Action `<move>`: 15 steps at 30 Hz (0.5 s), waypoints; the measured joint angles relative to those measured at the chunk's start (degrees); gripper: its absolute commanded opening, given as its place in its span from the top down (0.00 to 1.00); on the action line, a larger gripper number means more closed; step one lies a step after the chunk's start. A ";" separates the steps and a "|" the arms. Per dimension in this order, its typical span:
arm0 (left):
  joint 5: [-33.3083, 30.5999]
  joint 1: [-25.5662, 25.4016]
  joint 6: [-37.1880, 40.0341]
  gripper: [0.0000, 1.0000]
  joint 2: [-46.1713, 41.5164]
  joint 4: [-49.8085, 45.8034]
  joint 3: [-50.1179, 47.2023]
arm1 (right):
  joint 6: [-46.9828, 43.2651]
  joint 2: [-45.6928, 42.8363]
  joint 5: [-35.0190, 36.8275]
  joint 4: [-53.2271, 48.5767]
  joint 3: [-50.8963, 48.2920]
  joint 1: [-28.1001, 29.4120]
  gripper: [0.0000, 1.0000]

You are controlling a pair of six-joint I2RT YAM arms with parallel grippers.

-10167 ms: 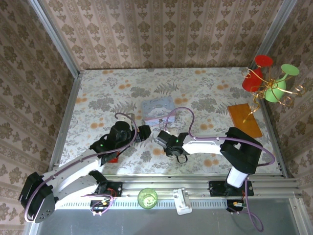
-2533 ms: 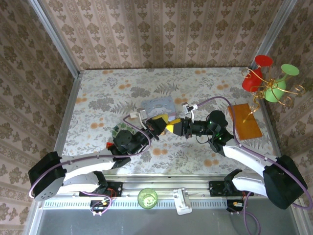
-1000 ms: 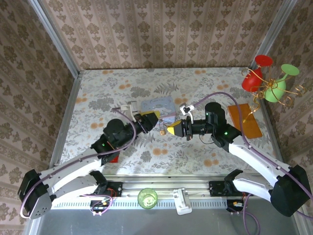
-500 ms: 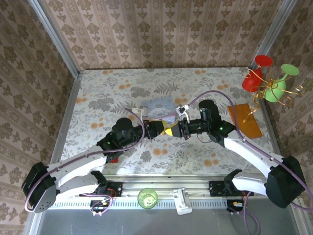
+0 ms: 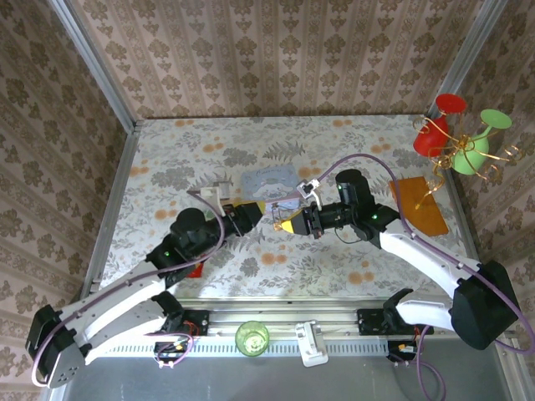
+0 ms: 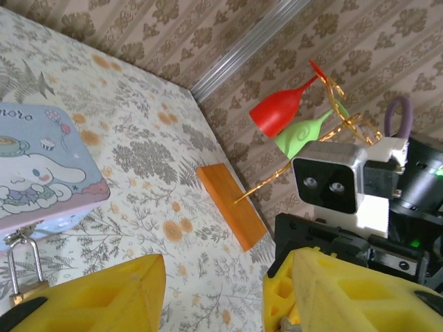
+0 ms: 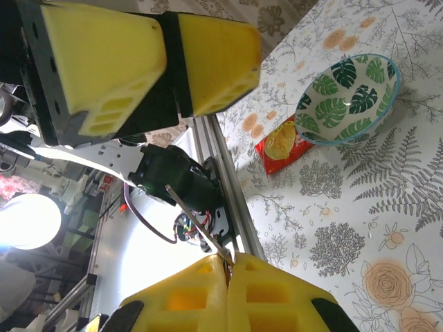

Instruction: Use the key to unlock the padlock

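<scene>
My right gripper (image 5: 288,225) (image 7: 230,259) is shut on the key (image 7: 201,225), a thin metal sliver sticking out from between its yellow fingers toward the left arm. Facing it a short gap away, my left gripper (image 5: 249,215) (image 6: 214,294) hangs open with only the table showing between its fingers (image 7: 214,55). The padlock (image 6: 22,277), small and brass with a thin shackle, sits at the pale blue tin's (image 6: 41,173) near edge, just beyond the left gripper's left finger (image 6: 97,301), which hides part of it. Both grippers hover above the table's middle.
The blue tin (image 5: 269,184) lies just behind the grippers. An orange block (image 5: 418,205) and a gold stand with red and green glasses (image 5: 456,138) are at the right. A leaf-patterned bowl (image 7: 349,97) and a red packet (image 7: 284,142) lie under the left arm.
Half a second ago the two grippers' tips met; the left gripper has since drawn back to the left, leaving a gap. The right gripper stays shut on the key.
</scene>
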 measured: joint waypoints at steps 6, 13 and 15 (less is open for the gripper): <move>3.10 -2.71 2.19 0.51 4.61 -1.70 2.38 | -0.04 2.95 0.00 -0.26 1.11 0.55 1.00; 3.74 -5.64 4.52 0.61 6.34 -3.37 4.26 | -0.07 3.93 0.13 -1.07 1.81 0.90 1.00; 3.69 -5.64 4.52 0.62 6.36 -3.52 4.26 | -0.04 3.93 0.13 -1.05 1.81 0.92 1.00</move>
